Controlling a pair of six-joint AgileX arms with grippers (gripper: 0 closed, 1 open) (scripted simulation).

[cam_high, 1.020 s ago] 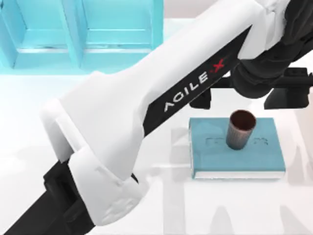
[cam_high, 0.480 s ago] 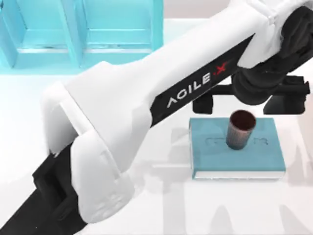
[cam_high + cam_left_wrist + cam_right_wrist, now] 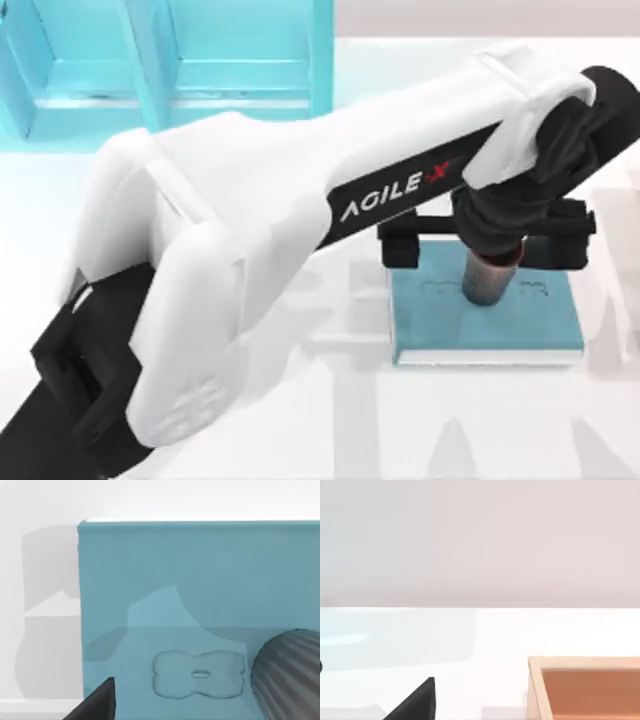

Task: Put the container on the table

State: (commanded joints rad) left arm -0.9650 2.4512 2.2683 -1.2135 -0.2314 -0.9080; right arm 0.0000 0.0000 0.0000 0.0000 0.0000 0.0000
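The container (image 3: 487,284), a small reddish-brown ribbed cup, stands upright on a teal book (image 3: 430,320) at the right of the white table (image 3: 330,420). My left arm reaches across from the front left. Its gripper (image 3: 487,246) hangs right over the cup and is open, with one dark finger (image 3: 402,244) far out on each side of the cup, apart from it. The wrist hides the cup's mouth. In the left wrist view the container's ribbed wall (image 3: 292,677) rises beside the book cover (image 3: 200,590). A dark corner of my parked right gripper (image 3: 415,705) shows over the table.
A light blue shelf unit (image 3: 170,60) stands at the back left. The left arm's big white link (image 3: 250,230) spans the middle of the table. An orange-brown open box (image 3: 585,687) lies near the right arm.
The left arm has swung forward and its gripper moved from behind the book to directly above the container, now covering the cup's mouth. The cup and book have not moved.
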